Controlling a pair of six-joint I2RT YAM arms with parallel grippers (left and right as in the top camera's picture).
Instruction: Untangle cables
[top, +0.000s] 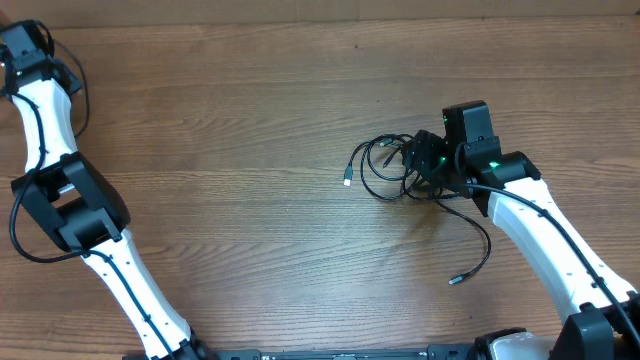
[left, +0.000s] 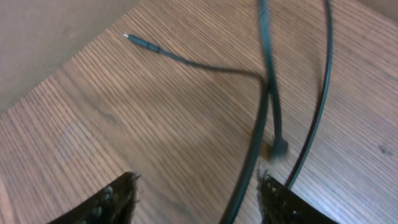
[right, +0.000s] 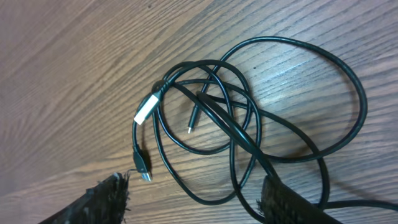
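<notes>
The cables (top: 385, 165) lie as one tangled bundle of thin black loops right of the table's middle, with a white plug (top: 347, 180) sticking out at the left. One cord trails toward the front and ends in a small plug (top: 455, 280). My right gripper (top: 425, 160) hovers at the bundle's right side. In the right wrist view it (right: 199, 199) is open, with the loops (right: 217, 115) and a black USB plug (right: 143, 165) lying ahead of the jaws and between them. My left gripper (left: 199, 196) is open at the far left over loose cords; one cord (left: 245, 186) runs between its fingers unclamped.
The left arm (top: 40, 90) reaches to the table's back left corner. The left wrist view shows the table edge (left: 68, 68) close by, a thin cord with a plug tip (left: 127, 37) pointing at it, and another plug end (left: 280, 148).
</notes>
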